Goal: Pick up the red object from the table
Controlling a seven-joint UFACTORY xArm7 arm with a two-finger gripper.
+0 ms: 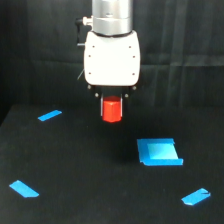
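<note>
The red object (111,110), a short red-orange block, sits right under the white gripper body in the upper middle of the exterior view. My gripper (111,106) is shut on it, with the dark fingers hard to make out against the black backdrop. The block's top is tucked between the jaws and its lower half sticks out below them. It appears to hang above the black table (85,165), with no visible contact.
A blue square patch (159,151) lies on the exterior view's right of the block. Blue tape strips lie at the back left (49,115), front left (24,189) and front right (196,197). A black curtain hangs behind.
</note>
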